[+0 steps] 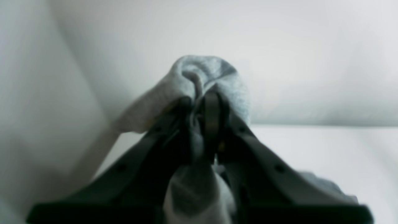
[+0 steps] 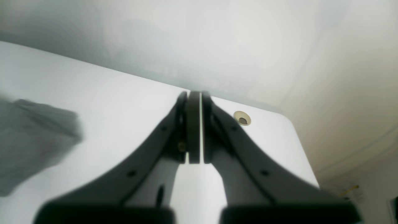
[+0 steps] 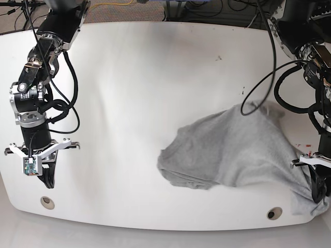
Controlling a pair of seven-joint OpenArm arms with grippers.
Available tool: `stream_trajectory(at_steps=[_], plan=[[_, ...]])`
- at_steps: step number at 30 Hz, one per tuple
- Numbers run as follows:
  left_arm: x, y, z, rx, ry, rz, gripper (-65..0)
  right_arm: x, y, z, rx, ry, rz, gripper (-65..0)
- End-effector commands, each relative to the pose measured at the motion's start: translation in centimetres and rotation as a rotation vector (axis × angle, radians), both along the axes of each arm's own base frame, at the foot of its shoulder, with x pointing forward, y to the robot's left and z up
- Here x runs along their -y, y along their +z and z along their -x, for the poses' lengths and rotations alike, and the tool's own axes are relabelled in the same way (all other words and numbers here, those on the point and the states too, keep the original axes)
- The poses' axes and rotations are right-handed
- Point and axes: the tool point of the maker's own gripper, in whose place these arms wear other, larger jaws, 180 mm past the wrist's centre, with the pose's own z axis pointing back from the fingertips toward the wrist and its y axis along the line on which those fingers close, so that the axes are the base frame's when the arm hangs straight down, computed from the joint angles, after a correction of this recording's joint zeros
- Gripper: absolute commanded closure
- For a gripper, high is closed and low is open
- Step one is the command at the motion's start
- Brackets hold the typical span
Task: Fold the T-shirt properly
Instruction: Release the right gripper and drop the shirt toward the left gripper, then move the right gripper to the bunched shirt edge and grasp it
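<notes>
The heather-grey T-shirt [image 3: 238,150] lies bunched on the right half of the white table [image 3: 134,88], one end stretched toward the front right corner. There my left gripper [image 3: 318,196] is shut on a fold of the T-shirt [image 1: 199,81], and cloth bulges out above its black fingers [image 1: 213,115] in the left wrist view. My right gripper [image 3: 47,182] hangs over the table's front left, apart from the cloth. Its pads [image 2: 194,124] are pressed together with nothing between them. A blurred edge of the T-shirt [image 2: 34,140] shows at the left of the right wrist view.
Round cable holes sit in the table near the front left [image 3: 47,202] and the front right [image 3: 273,213]; one hole [image 2: 242,118] shows beyond my right gripper. Black cables [image 3: 67,72] hang along both arms. The table's front edge runs close to both grippers.
</notes>
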Motion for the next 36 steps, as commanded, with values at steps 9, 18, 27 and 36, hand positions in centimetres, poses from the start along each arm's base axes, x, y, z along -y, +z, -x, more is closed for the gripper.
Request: stream_trajectory(at_steps=[9,18,27,36], plan=[[1.6,-11.4,1.9,-0.310,-0.065,0.111,-1.4,0.4,-5.3,1.1,-0.099,-0.056,-0.128,0.0],[0.4,-16.1,3.6,-0.420,-0.035,0.178,-0.6,-2.1,-13.4,-1.1,-0.291,0.031,-0.119,-0.1],[1.1,-15.0,3.0,-0.373,-0.040,0.196,-0.8,-8.2,-21.8,0.5,-0.563,0.163,-0.115,-24.4],[6.0,-17.4,2.7,-0.371,-0.066,0.414,-0.6,-12.0,-20.0,4.3,-0.520,0.292,0.094,-24.5]])
